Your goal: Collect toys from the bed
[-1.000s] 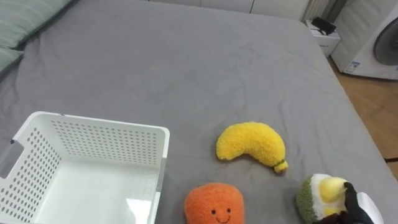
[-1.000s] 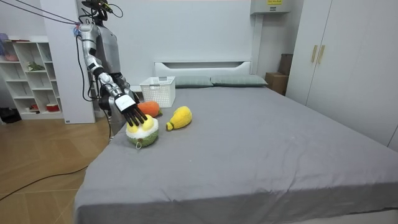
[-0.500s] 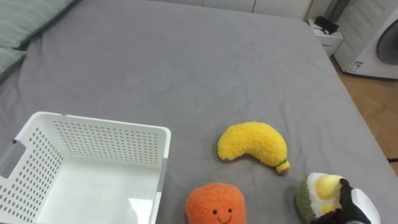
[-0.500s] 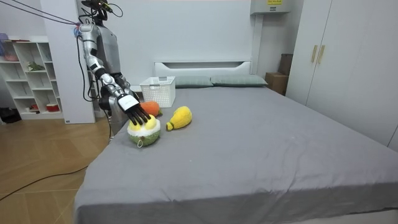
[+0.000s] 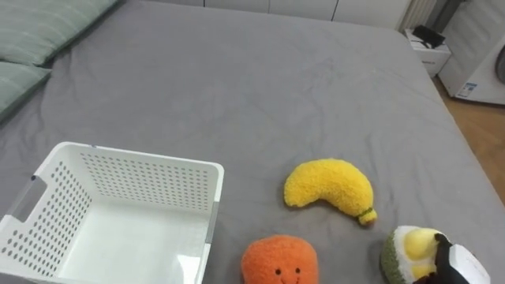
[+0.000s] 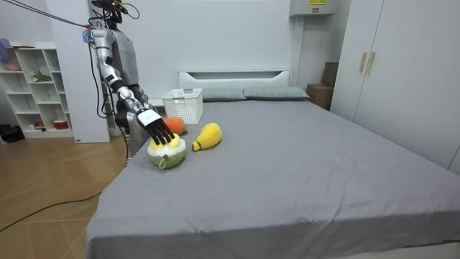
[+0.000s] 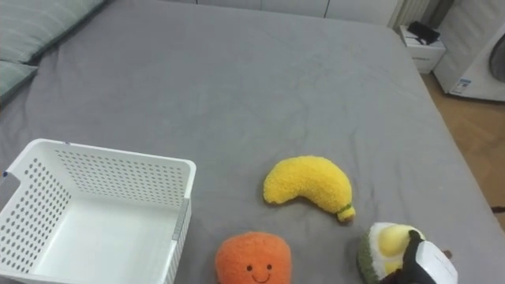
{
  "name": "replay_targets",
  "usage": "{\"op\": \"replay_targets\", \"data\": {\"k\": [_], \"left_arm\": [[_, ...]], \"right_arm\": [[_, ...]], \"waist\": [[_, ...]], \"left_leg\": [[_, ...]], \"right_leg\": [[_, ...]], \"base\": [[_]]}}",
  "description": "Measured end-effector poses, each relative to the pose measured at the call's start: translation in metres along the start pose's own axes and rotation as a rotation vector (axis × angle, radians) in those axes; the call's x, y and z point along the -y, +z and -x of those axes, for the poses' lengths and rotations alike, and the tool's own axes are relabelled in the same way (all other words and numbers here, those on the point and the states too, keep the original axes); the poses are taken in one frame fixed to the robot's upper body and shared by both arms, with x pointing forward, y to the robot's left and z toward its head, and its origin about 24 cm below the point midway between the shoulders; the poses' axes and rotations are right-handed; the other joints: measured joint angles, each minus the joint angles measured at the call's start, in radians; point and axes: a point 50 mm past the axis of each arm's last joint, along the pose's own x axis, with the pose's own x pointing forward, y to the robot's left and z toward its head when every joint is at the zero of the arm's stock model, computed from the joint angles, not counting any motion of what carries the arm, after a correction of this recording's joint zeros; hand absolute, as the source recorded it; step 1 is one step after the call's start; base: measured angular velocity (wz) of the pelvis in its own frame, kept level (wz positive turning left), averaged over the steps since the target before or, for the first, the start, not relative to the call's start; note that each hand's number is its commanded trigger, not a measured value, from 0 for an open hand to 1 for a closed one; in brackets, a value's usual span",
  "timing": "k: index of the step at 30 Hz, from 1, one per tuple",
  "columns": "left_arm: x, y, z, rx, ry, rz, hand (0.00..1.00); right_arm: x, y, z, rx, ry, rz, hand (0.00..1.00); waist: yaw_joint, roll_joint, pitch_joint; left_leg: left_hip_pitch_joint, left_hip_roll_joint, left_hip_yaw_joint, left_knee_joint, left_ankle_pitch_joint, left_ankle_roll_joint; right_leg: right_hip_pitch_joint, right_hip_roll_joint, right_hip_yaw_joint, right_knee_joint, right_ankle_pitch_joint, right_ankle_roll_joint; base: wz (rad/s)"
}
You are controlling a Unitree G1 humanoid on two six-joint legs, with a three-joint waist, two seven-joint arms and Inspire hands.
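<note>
Nothing collected yet. Nearest, at the bed's near edge: right hand (image 5: 450, 264) lies on top of the avocado toy (image 5: 409, 254). In the room view its fingers look stretched out over the toy, not curled round it, so touching but no grip as far as I can tell. Avocado sits on the bed, not lifted.

To its left, apart from it: orange toy (image 5: 279, 260), untouched. Further left: white basket (image 5: 150, 158), upright, nothing inside. Just beyond the orange: banana toy (image 5: 330, 185), lying flat, untouched, apart from both other toys.

Beyond that, bare grey bed (image 5: 260, 79); pillows (image 5: 31, 47) at the far left corner.

Progress: first pick only at the contact stage. Left to do, by my reading: close on the avocado, carry it left to the basket, then the orange and the banana. All three toys remain.

Versus earlier frames: the eye view has shifted as a whole, so the head moved; toys and basket keep their layout. In the room view the hand has reached a little farther across the avocado's top; the avocado has barely moved, if at all. The robot stands at the same spot by the bedside.
</note>
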Motion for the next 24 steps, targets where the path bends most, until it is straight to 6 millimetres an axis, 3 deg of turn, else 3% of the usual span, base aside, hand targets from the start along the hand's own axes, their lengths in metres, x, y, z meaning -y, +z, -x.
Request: {"op": "replay_targets", "data": {"k": [14,24], "left_arm": [[0.0010,-0.0010,0.0001,-0.005,0.005,0.000,0.00],[0.0010,-0.0010,0.0000,-0.005,0.004,0.001,0.00]], "right_arm": [[-0.0035,-0.0083,0.0021,-0.036,0.000,0.011,1.00],[-0.0046,-0.0083,0.0023,-0.037,0.018,0.011,1.00]], "waist": [[0.005,-0.002,0.0035],[0.006,-0.013,0.0016]], "left_leg": [[0.009,0.000,0.000,-0.002,0.000,0.000],[0.009,-0.001,0.001,-0.002,0.000,0.000]], "right_leg": [[0.008,0.001,0.002,-0.001,-0.001,0.000],[0.008,0.000,0.002,-0.001,-0.001,0.001]], "base": [[0.00],[0.00]]}}
